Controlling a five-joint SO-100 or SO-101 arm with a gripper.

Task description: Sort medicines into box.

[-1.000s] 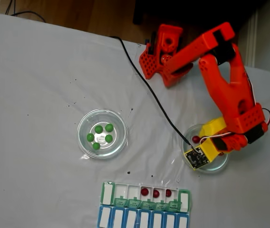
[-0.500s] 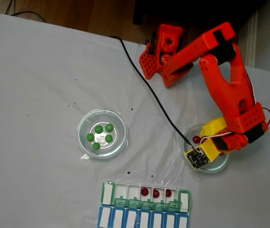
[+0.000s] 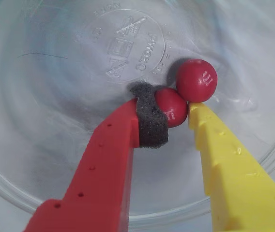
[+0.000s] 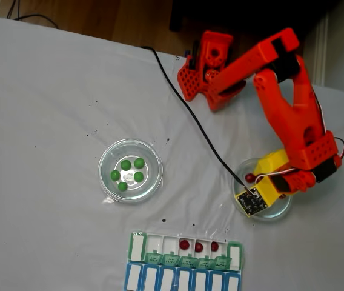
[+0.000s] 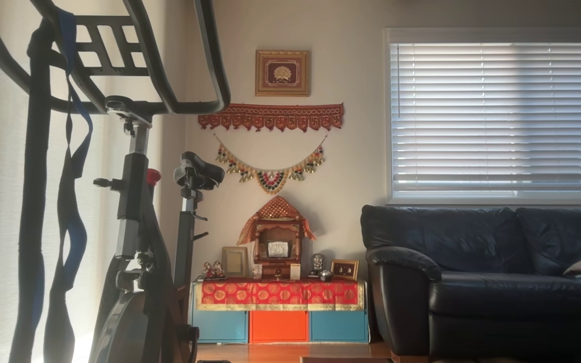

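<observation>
Inside a clear dish (image 3: 55, 159) at the right of the fixed view, the gripper (image 3: 174, 116) has its foam-padded red finger (image 3: 149, 121) and yellow finger (image 3: 215, 145) closed around one red pill (image 3: 172, 106). A second red pill (image 3: 196, 79) lies just beyond, touching the first. On the white cloth (image 4: 51, 91), five green pills (image 4: 127, 170) sit in another clear dish (image 4: 154, 182) to the left. Near the bottom edge, the green box (image 4: 235, 254) holds three red pills (image 4: 198, 246) in adjacent open compartments, with a blue row (image 4: 181, 280) adjoining below.
</observation>
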